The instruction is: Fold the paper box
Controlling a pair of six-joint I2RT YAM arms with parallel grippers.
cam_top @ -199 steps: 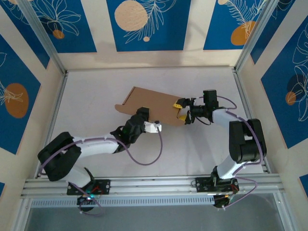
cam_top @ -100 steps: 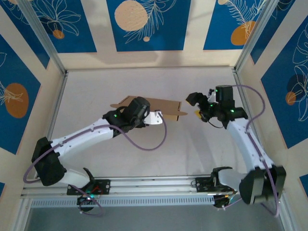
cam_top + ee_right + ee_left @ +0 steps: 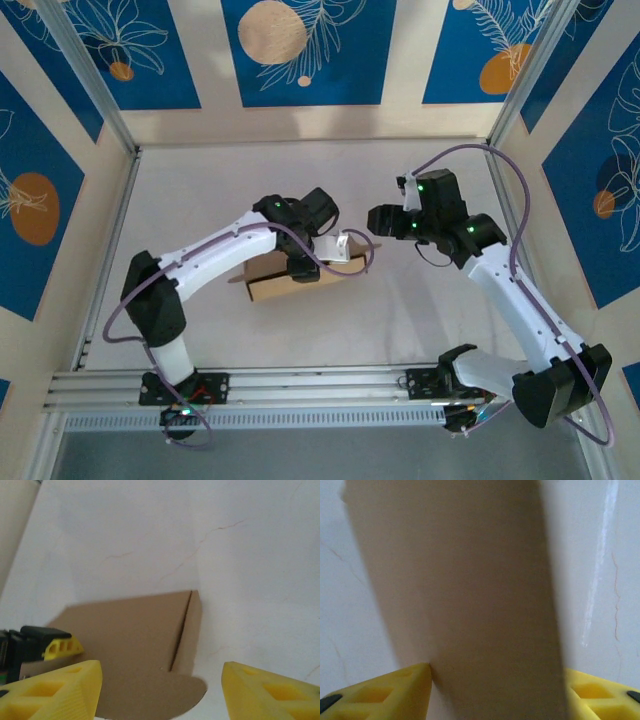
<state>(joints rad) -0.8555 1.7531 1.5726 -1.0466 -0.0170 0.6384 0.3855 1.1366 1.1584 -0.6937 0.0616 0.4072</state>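
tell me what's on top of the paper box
The left arm reaches over the paper box, with the left gripper clamping a panel. Cardboard beneath the arm is hidden.

One box. One table. Two arms, a left arm and a right arm. Two end effectors, the left end effector and the right end effector, each with two yellow fingers, four fingers in all.
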